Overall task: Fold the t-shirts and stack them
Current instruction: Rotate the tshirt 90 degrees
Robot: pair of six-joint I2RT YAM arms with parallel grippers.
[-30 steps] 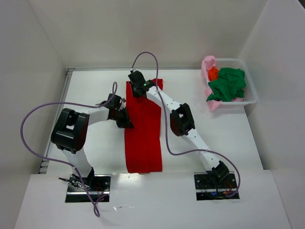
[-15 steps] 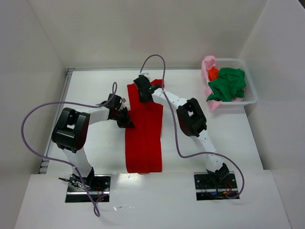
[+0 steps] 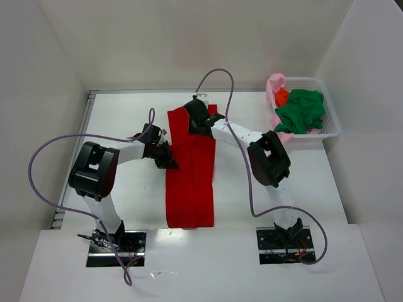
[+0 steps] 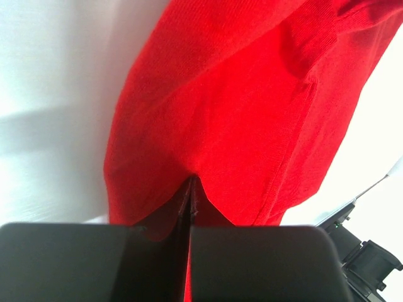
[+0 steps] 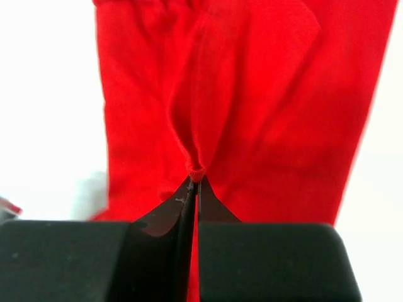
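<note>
The 2 arm bases sit at the near edge of the white table. From just beyond them a bright red t-shirt lies on the table, folded into 1 long narrow strip that runs straight away toward the far edge.

About halfway along the strip's left edge, the left end effector is clenched on the red cloth; its wrist view shows the fingers pressed together with a fold of fabric pinched between the tips.

Farther on, at the strip's far end, the right end effector is also clenched, grasping a small gathered ridge of the same red t-shirt, with creases fanning out from the pinch.

At the far right corner of the table stands a white lattice basket. It holds a crumpled dark green t-shirt, an orange t-shirt and a pale pink t-shirt that drapes over the basket's left rim.
</note>
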